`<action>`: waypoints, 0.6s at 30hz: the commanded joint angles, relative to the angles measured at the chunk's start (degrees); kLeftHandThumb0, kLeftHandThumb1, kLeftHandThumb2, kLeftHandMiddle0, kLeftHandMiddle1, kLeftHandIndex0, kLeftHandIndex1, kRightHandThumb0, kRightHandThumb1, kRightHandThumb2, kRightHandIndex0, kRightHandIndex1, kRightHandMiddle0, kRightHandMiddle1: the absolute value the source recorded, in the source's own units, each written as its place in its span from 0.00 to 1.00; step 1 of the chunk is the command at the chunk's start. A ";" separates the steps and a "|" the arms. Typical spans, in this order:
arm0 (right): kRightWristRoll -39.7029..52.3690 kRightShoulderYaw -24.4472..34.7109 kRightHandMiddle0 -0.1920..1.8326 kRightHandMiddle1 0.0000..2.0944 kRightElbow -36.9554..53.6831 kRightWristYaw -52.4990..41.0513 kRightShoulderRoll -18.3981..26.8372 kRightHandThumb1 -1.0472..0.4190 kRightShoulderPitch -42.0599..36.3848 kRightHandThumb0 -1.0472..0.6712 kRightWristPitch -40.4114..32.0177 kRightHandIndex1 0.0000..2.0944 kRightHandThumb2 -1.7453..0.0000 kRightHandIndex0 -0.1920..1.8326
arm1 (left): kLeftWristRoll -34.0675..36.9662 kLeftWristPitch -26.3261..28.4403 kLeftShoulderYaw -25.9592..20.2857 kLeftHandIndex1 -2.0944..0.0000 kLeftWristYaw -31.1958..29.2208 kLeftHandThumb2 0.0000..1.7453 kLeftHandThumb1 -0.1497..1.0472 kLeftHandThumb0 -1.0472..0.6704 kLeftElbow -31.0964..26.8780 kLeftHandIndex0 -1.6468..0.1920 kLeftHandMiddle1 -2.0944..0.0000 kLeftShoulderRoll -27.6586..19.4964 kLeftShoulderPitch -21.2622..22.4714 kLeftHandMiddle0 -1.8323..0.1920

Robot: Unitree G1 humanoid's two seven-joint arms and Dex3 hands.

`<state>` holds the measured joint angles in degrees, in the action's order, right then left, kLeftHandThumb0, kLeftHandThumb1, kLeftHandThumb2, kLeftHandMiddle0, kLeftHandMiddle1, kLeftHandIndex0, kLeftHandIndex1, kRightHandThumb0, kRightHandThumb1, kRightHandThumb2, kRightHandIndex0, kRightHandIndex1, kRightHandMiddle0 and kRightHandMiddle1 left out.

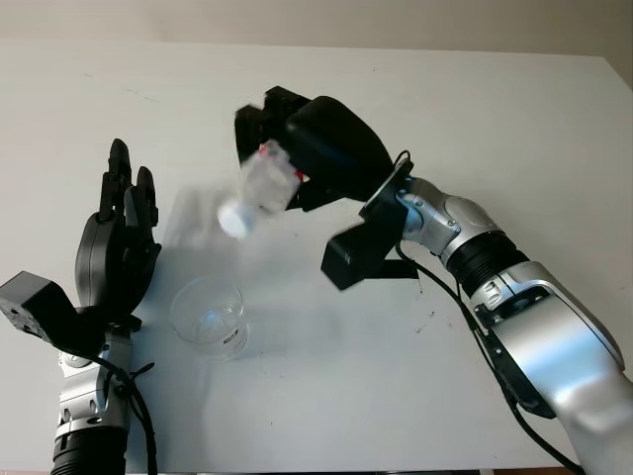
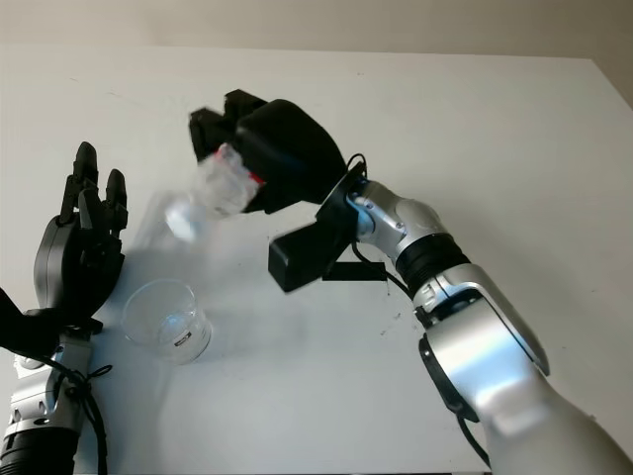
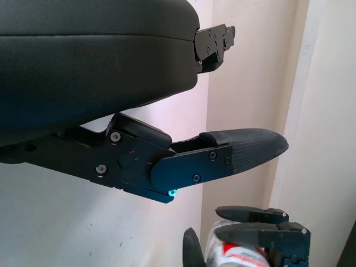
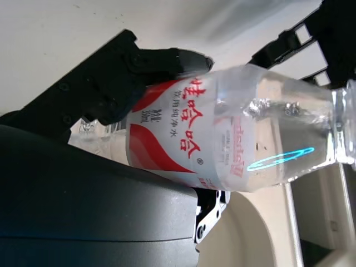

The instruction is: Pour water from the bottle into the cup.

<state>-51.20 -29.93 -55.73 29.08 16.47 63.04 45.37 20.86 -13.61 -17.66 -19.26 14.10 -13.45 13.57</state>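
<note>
Right hand (image 1: 316, 148) clamps the tilted bottle (image 1: 259, 188) mid-table, mouth just short of the cup (image 1: 208, 317) near the front-left edge (left hand (image 1: 117, 247) open beside it): advance before tipping further.

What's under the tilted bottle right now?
Bare white table lies directly under the bottle, which the right hand holds tilted, neck toward the cup. The cup stands lower left of it, beside the open left hand. Water in the cup can't be told.
</note>
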 commanded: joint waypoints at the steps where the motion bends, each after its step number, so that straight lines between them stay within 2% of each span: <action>1: -1.00 -1.10 0.50 1.00 1.83 1.74 0.58 0.32 0.79 0.54 0.50 1.00 0.48 0.69 | -0.19 0.11 0.17 1.00 0.24 0.34 1.00 0.16 -0.79 1.00 0.98 0.37 -0.56 1.00; 9: -1.72 -2.54 0.52 1.00 4.45 2.95 0.49 0.30 0.63 0.52 1.19 1.00 0.47 0.66 | 0.04 0.22 0.67 1.00 0.27 0.34 1.00 0.16 -0.51 1.00 1.00 0.94 -0.35 1.00; 18: -2.39 -3.11 0.51 1.00 7.97 4.62 -0.13 0.26 0.50 0.49 0.82 1.00 0.55 0.66 | -0.08 -0.15 0.77 1.00 0.41 0.33 1.00 0.17 0.19 1.00 0.99 1.40 0.10 1.00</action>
<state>-53.56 -33.16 -49.40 33.03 16.58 63.05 46.29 20.89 -13.45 -17.04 -18.93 13.98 -12.71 13.76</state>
